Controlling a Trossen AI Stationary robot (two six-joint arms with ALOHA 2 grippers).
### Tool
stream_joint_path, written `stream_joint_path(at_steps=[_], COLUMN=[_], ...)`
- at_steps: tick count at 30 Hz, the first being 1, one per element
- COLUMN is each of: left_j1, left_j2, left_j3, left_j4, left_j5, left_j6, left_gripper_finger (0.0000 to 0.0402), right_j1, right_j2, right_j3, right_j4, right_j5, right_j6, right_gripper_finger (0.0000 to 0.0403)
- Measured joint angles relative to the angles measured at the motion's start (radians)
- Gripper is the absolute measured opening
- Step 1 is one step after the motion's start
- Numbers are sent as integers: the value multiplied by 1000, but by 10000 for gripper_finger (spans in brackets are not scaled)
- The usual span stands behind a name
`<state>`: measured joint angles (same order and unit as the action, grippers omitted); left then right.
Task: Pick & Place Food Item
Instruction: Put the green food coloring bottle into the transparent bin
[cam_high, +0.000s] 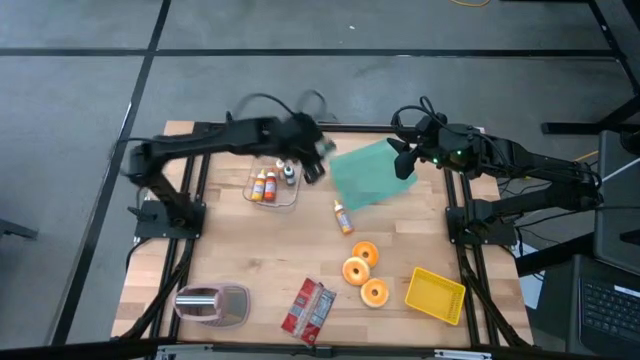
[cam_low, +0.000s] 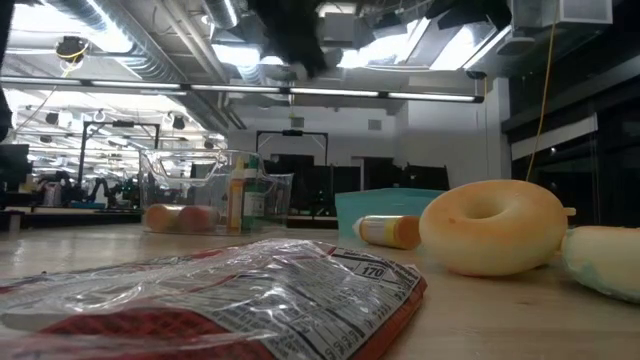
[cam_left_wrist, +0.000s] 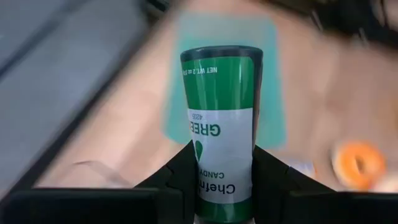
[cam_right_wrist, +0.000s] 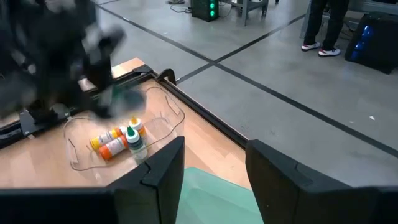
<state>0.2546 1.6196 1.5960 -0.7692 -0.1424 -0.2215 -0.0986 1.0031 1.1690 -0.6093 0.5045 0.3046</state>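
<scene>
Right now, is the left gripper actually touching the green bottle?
Touching. In the left wrist view, the left gripper has both dark fingers pressed against the sides of the green bottle, with no gap on either side.

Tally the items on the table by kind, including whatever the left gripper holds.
Small bottles: 6 (green-labelled bottle in left gripper, four in the tub, orange bottle loose)
Orange ring donuts: 3
Containers: 3 (clear plastic tub, teal tray, yellow tray)
Red snack packet: 1
Silver toaster-like appliance: 1
Total: 14
</scene>
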Motion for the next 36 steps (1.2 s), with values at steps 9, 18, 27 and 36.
stream_joint_path(at_steps=[9, 18, 27, 36], left_j1=[142, 299, 389, 425], left_j2=[-164, -180, -180, -180], left_j3=[-3, -296, -566, -638], left_j4=[-360, -132, 18, 97], left_j5=[-203, 3, 58, 146], left_j6=[-324, -360, -384, -360], left_gripper_finger=[96, 96, 96, 123], right_j1=[0, 0, 0, 0], right_j2=[0, 0, 0, 0], right_j3=[0, 0, 0, 0], right_j4=[57, 57, 56, 56], right_j5=[-17, -23, -27, -27], right_j6=[0, 0, 0, 1], right_gripper_finger=[168, 168, 168, 168])
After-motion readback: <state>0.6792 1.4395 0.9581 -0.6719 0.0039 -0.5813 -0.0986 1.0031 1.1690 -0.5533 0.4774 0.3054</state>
